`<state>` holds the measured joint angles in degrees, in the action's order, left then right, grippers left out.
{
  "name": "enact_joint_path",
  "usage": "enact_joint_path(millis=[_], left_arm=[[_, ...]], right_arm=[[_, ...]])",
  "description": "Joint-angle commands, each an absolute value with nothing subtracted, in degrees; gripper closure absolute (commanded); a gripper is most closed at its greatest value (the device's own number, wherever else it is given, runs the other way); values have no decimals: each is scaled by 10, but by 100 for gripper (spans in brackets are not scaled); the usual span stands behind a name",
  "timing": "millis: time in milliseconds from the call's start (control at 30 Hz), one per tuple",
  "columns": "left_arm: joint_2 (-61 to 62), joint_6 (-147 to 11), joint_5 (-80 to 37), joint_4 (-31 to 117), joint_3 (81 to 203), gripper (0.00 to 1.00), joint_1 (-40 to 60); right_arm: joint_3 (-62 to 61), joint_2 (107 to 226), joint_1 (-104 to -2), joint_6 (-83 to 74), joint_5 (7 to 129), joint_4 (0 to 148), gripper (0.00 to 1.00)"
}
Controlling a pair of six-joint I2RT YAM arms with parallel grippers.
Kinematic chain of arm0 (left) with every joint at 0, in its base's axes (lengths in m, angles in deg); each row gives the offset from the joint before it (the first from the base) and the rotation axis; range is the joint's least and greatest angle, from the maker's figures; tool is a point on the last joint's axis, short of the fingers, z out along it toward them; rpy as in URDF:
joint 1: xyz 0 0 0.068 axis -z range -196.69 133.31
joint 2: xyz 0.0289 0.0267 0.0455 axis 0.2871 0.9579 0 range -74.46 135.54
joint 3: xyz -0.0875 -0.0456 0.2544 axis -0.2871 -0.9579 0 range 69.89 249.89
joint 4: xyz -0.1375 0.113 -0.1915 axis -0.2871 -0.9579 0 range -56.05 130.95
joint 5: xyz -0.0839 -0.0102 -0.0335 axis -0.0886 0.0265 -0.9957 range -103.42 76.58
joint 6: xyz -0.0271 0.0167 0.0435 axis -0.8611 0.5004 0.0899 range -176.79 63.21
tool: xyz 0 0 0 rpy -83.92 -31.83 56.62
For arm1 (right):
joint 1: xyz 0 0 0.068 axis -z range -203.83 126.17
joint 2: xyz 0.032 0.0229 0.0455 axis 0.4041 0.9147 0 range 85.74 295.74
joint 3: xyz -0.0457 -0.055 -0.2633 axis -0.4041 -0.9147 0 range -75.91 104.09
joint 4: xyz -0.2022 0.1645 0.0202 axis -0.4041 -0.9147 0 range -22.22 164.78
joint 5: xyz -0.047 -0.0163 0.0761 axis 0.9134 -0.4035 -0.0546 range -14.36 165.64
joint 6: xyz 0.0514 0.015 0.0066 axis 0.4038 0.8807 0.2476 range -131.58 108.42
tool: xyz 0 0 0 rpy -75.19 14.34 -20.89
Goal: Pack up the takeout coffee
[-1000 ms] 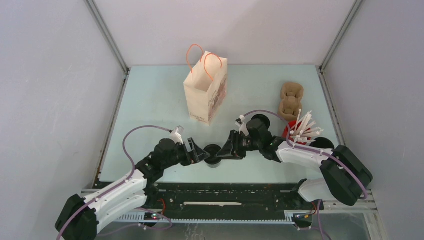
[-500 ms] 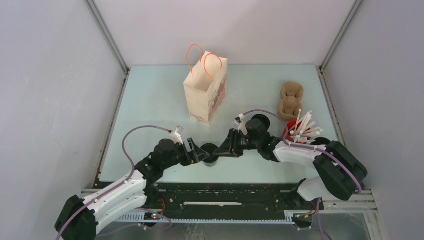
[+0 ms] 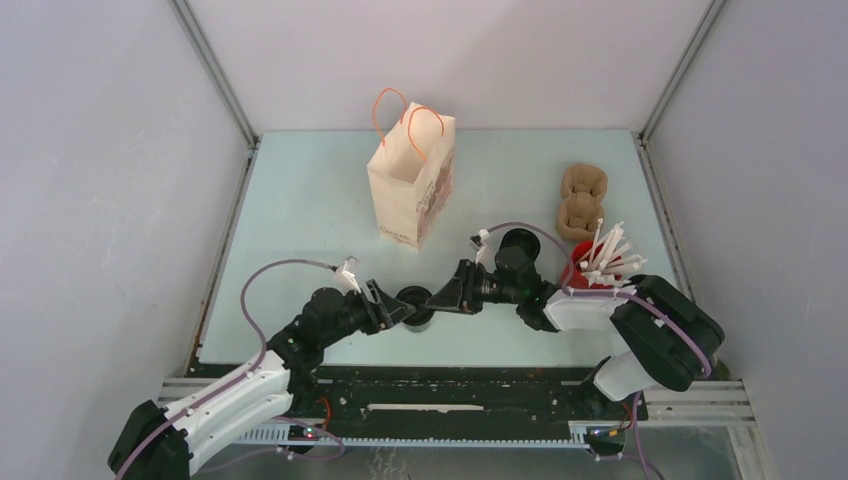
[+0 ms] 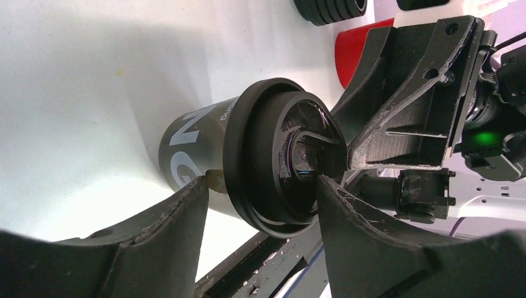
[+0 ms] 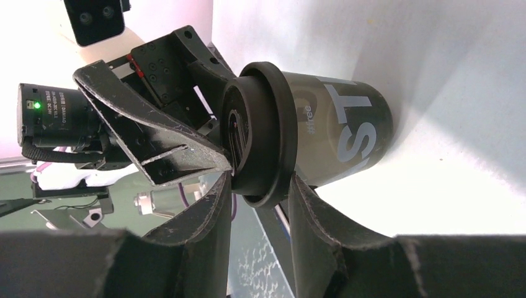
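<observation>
The takeout coffee (image 3: 417, 305) stands on the tabletop (image 3: 300, 210) near the front edge, between the two arms. The right gripper (image 5: 260, 186) has its jaws pinching the rim of the black lid. The left gripper (image 4: 263, 186) has its jaws on both sides of the lid, but I cannot tell if they squeeze it. The paper bag (image 3: 412, 190) stands farther back.
</observation>
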<state>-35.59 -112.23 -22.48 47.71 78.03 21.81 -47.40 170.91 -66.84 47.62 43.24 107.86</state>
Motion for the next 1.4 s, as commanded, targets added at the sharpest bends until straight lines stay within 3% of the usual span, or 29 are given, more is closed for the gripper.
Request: enact_joint_path(millis=[0, 267, 567, 767, 833, 1067, 1200, 1367], left_arm=[[-345, -1117, -171, 424, 732, 35, 219], [-326, -1128, -152, 463, 702, 37, 218], [-317, -1128, -137, 456, 702, 38, 219], [-339, -1122, -140, 429, 711, 38, 219], [-348, -1117, -148, 425, 722, 36, 218], [-350, -1086, -170, 375, 800, 22, 218], [-338, -1078, -173, 369, 830, 16, 217], [-319, -1071, -172, 359, 840, 18, 218]], right_arm=[[-514, 1745, -708, 391, 494, 1060, 74], [-584, 1838, -707, 326, 501, 1224, 74], [-573, 1853, -702, 275, 537, 1170, 73], [-624, 1952, -656, 314, 442, 1386, 73], [-618, 1929, -659, 316, 451, 1352, 73], [-515, 1760, -667, 282, 487, 996, 59], [-477, 1743, -652, 274, 453, 934, 48], [-442, 1704, -644, 289, 422, 884, 35]])
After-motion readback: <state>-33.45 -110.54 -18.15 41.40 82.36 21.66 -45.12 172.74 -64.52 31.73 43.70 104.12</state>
